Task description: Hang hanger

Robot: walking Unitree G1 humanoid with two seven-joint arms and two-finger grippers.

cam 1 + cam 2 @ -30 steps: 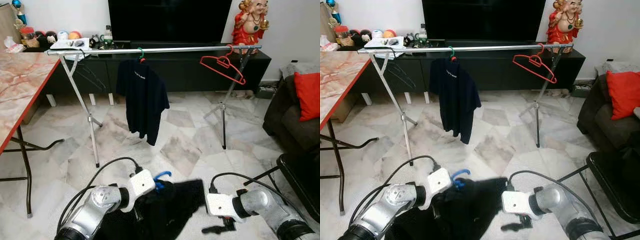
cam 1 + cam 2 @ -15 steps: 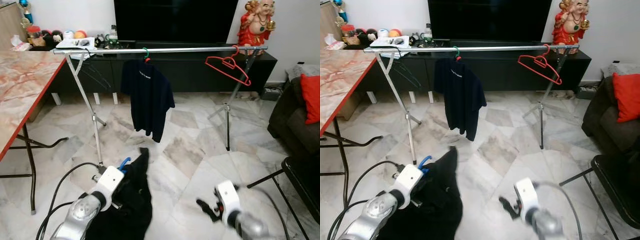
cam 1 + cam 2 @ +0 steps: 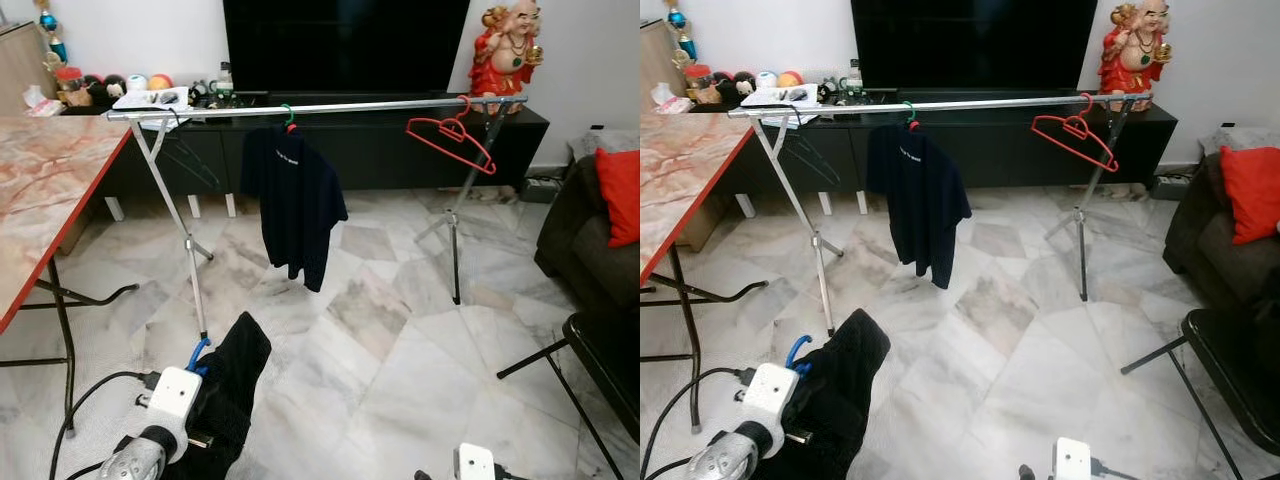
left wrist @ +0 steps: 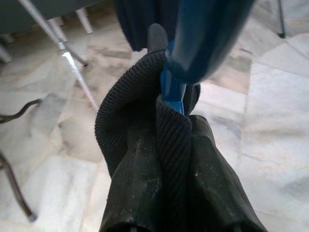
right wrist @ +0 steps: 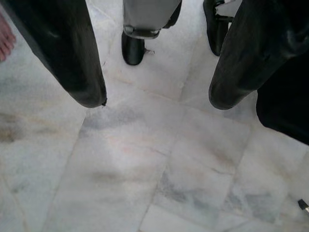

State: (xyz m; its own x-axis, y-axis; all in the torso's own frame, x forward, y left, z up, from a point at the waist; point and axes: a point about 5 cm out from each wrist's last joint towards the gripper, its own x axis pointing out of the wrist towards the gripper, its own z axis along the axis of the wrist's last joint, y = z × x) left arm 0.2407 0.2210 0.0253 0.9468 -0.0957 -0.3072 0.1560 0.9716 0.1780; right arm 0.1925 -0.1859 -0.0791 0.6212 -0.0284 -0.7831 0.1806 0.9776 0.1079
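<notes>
My left gripper [image 4: 171, 104] is shut on a blue hanger [image 4: 172, 90] that carries a black knit garment [image 3: 230, 378]. It holds them low at the bottom left, above the floor, with the blue hook [image 3: 198, 353] sticking up. Across the room stands the silver clothes rack [image 3: 300, 105]. A dark shirt [image 3: 295, 205] hangs near its middle, and an empty red hanger [image 3: 450, 138] hangs near its right end. My right gripper [image 5: 157, 100] is open over bare marble floor, its wrist [image 3: 470, 465] at the picture's bottom edge.
A marble-topped table [image 3: 45, 190] with a red edge stands on the left. A dark sofa with a red cushion [image 3: 620, 190] and a black frame [image 3: 590, 350] are on the right. A TV cabinet [image 3: 380, 140] runs behind the rack. Toes of a person's foot [image 5: 5, 38] show in the right wrist view.
The left gripper has carried the hanger and garment sideways to the left. The right gripper has drawn away from the garment and sunk to the bottom edge.
</notes>
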